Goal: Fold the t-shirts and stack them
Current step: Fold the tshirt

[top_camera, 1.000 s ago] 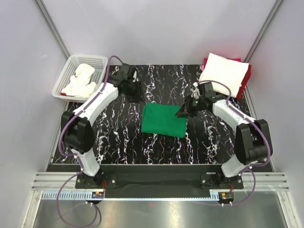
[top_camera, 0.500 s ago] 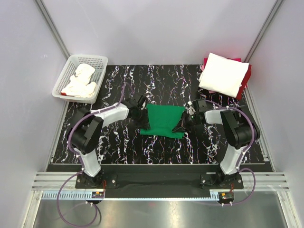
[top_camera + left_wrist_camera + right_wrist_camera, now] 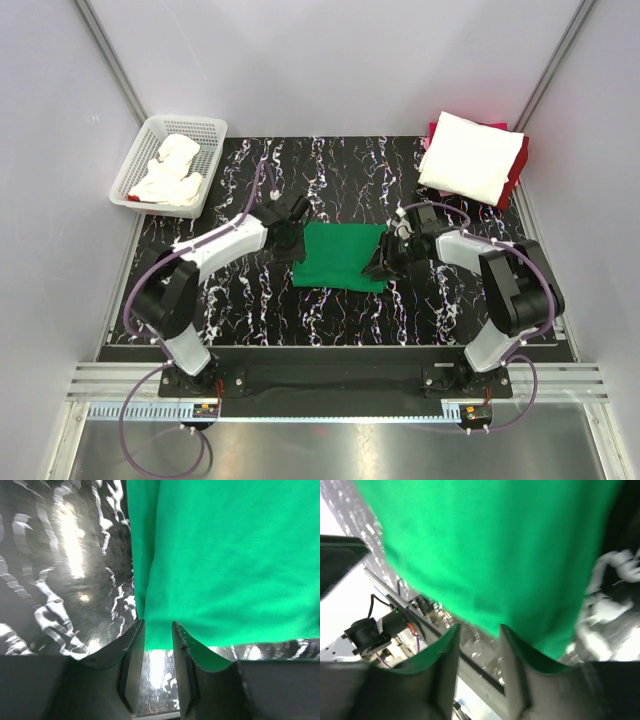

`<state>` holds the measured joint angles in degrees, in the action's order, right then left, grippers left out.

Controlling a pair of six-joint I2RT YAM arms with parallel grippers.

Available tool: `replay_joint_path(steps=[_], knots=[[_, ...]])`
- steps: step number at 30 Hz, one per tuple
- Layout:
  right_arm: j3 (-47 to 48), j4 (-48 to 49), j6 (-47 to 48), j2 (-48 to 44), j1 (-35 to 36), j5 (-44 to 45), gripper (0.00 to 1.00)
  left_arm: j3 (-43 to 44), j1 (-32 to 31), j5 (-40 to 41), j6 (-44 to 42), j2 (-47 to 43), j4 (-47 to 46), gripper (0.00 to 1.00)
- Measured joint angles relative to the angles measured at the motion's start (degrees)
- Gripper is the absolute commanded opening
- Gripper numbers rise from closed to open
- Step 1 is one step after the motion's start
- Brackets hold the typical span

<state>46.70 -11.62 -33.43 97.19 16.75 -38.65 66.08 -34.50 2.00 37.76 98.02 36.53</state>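
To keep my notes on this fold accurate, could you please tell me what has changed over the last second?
The left gripper came down and toward the bases along the green t-shirt's left edge; the right gripper slid toward the bases along its right edge. Right jaws open; left grip unclear. The basket, white t-shirt and red t-shirt stayed.

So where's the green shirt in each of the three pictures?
Top external: green shirt at the centre of the picture.
Left wrist: fills the upper right.
Right wrist: fills the top and middle.
Shared landmark: black marbled tabletop bordering it.
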Motion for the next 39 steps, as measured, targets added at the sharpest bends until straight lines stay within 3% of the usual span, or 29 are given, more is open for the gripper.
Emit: replay_joint_path(steps=[3, 11, 17, 23, 28, 30, 31, 34, 39], knots=[[2.67, -4.52, 0.46, -3.34, 1.88, 1.73, 0.47, 3.78, -1.09, 3.37, -0.24, -3.32, 3.98, 0.34], [9.53, -4.00, -2.12, -4.66, 9.40, 0.57, 0.24, 4.50, -2.58, 5.33, -0.22, -11.15, 7.32, 0.34], [9.86, 4.76, -6.16, 5.88, 11.61, -2.01, 0.11, 0.52, -2.51, 5.29, -0.17, -15.54, 8.15, 0.35], [7.56, 16.28, -11.17, 16.39, 12.37, -7.39, 0.08, -2.32, -2.51, 4.52, 0.24, -17.18, 7.19, 0.34], [6.47, 21.27, -12.87, 17.25, 12.52, -9.01, 0.12, -3.23, -2.58, 3.96, 0.28, -17.18, 6.56, 0.34], [6.49, 20.87, -12.90, 16.83, 12.61, -8.81, 0.20, -3.23, -2.73, 3.76, 0.28, -17.18, 6.01, 0.34], [6.56, 20.26, -12.70, 16.24, 12.70, -8.39, 0.30, -3.23, -2.95, 3.63, 0.28, -17.18, 5.75, 0.34], [7.85, 14.12, -10.93, 12.48, 13.11, -6.03, 0.41, -3.37, -4.20, 3.13, 0.50, -17.18, 4.68, 0.33], [15.17, 0.94, -6.40, 3.48, 13.22, -1.29, 0.43, -5.38, -6.14, 0.74, 1.42, -16.83, 0.59, 0.32]])
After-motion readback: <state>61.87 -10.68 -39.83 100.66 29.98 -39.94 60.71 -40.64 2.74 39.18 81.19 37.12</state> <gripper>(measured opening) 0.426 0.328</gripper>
